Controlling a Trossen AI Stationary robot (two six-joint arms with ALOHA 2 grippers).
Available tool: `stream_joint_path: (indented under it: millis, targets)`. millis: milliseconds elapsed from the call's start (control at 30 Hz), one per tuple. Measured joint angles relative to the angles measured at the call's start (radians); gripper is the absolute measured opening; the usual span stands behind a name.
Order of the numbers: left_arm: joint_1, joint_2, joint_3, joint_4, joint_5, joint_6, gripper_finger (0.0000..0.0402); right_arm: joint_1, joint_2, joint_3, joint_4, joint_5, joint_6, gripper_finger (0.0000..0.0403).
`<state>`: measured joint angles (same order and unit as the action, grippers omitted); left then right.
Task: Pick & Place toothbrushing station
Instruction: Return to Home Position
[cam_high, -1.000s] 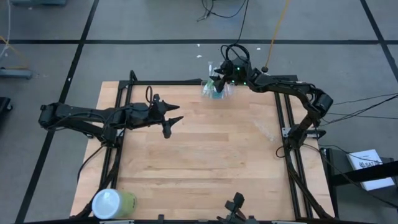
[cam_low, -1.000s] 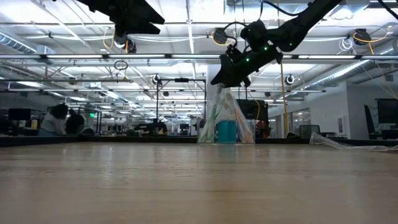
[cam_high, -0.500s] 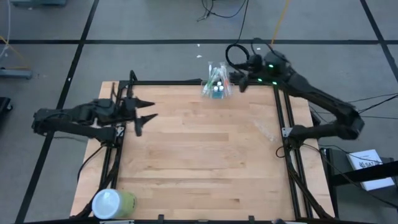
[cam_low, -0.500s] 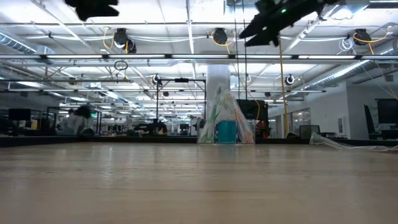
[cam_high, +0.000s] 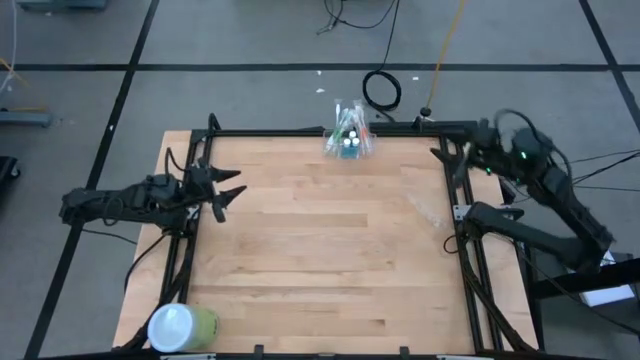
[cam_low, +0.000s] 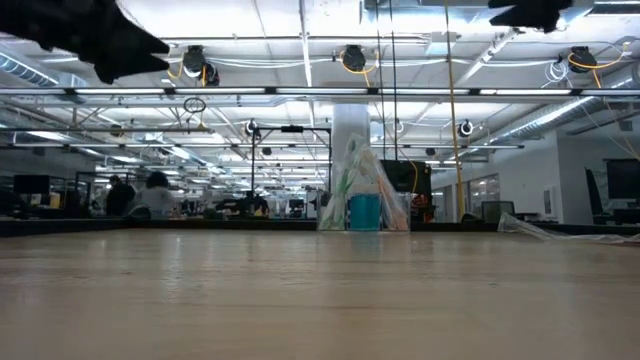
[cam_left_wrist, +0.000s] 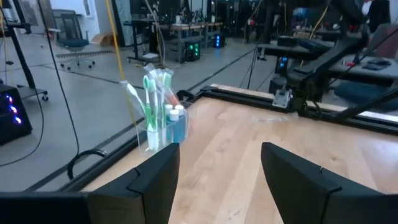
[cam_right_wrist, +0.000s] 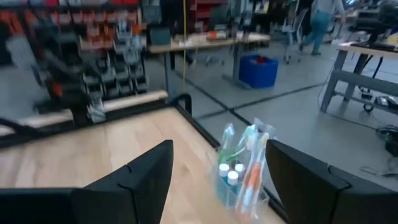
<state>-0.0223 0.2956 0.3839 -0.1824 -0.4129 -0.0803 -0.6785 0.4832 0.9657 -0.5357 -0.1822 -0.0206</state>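
Left wrist view, toothbrushing station (cam_left_wrist: 166, 130) upright, brushes (cam_left_wrist: 148, 102) standing heads up

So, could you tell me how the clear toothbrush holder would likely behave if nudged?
The clear holder looks thin-walled and light, so it would probably slide easily on the smooth wooden table. The toothbrushes stand well above its low walls, so a high push may tip it. It sits by the table's far edge, where an outward push could drop it.
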Motion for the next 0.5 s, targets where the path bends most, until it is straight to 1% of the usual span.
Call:
stream_joint_path:
  millis: [133,200,333,500]
  targets:
    - [0.0,-0.074,-0.097,0.057,0.0,-0.011,0.0235,0.0,-0.183,-0.137,0.026,-0.008,0.108,0.0249]
    - [0.0,-0.106,-0.135,0.076,0.0,-0.02,0.0234,0.0,-0.25,-0.197,0.047,-0.037,0.137,0.0249]
    - [0.0,-0.166,-0.202,0.085,0.0,-0.041,0.0234,0.0,-0.345,-0.319,0.065,-0.055,0.171,0.0247]
    - [0.0,-0.235,-0.27,0.087,-0.006,-0.08,0.0235,0.0,-0.412,-0.507,0.244,-0.055,0.211,0.0251]
